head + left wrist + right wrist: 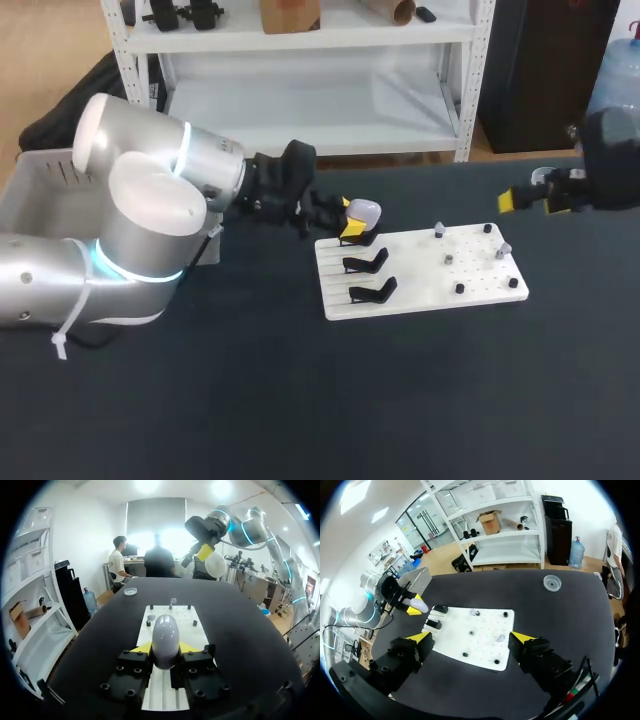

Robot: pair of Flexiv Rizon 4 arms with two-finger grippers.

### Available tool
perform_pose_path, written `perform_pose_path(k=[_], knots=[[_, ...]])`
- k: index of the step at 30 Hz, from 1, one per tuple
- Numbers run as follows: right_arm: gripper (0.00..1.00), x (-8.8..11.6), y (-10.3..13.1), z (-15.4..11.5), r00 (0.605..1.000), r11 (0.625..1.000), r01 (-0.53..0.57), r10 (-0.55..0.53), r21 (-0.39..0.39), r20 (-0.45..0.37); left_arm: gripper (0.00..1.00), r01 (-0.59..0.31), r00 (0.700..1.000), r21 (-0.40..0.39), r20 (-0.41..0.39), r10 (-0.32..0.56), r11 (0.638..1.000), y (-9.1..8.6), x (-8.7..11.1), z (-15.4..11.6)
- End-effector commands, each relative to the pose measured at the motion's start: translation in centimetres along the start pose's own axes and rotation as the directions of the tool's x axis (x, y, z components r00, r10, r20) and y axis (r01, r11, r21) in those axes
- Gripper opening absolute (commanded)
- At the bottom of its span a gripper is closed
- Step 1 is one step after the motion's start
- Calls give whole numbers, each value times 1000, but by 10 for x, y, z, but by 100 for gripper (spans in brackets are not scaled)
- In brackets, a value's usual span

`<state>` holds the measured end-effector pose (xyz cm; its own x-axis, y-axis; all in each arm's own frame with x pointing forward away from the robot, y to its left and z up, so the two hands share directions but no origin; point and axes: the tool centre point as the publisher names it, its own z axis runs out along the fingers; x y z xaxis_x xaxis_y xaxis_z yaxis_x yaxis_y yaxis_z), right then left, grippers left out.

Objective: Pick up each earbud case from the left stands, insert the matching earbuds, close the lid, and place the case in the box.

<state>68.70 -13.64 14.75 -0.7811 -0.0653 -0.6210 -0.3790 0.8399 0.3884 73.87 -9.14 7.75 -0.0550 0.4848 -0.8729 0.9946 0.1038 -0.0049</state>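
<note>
At the far left stands the grey box [35, 185], its inside hidden, so whether any case is already placed cannot be told. The left gripper [350, 217] holds the pale earbud case [364, 211] between its fingers just above the rear stand [362, 240] of the white board [420, 290]. Earbuds [503, 250] sit on the board's other end and the right gripper [528, 203] hangs beyond, fingers wide and empty, so inserting, closing and boxing seem all left.

Bright, even overhead light throughout. Dark tabletop [300, 400] matte, faint sheen, weak soft shadows under white board [420, 275]. Blown highlights on left arm shell [150, 200]. Left wrist view: ceiling lamps [146, 485] and backlit window [155, 535] flare white; earbud case [165, 637] in left end effector [165, 647] carries a soft highlight. Right wrist view: lamp glare, tabletop evenly lit.
</note>
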Motion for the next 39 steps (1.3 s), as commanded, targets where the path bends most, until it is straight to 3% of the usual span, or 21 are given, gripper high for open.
perform_pose_path(k=[1, 6, 12, 19, 29, 39], knots=[[100, 2, 26, 13, 1000, 999, 22, -22, 27, -12, 0, -7, 1000, -10, 4, 7, 1000, 0, -8, 2], [100, 4, 53, 26, 998, 998, 59, -59, -10, -28, 0, -48, 999, -11, 17, 48, 999, -3, -20, 1], [100, 6, 68, 40, 996, 996, 74, -76, -46, -51, 0, -83, 996, -1, 30, 83, 997, -13, -29, 5], [100, 7, 78, 56, 992, 993, 88, -95, -82, -89, 0, -123, 991, 13, 52, 122, 992, -29, -40, 13], [100, 8, 95, 72, 986, 986, 109, -123, -122, -115, 0, -144, 988, 22, 50, 143, 989, -35, -46, 19], [100, 7, 95, 74, 986, 987, 103, -117, -120, -120, 0, -156, 986, 27, 67, 153, 987, -42, -46, 16]])
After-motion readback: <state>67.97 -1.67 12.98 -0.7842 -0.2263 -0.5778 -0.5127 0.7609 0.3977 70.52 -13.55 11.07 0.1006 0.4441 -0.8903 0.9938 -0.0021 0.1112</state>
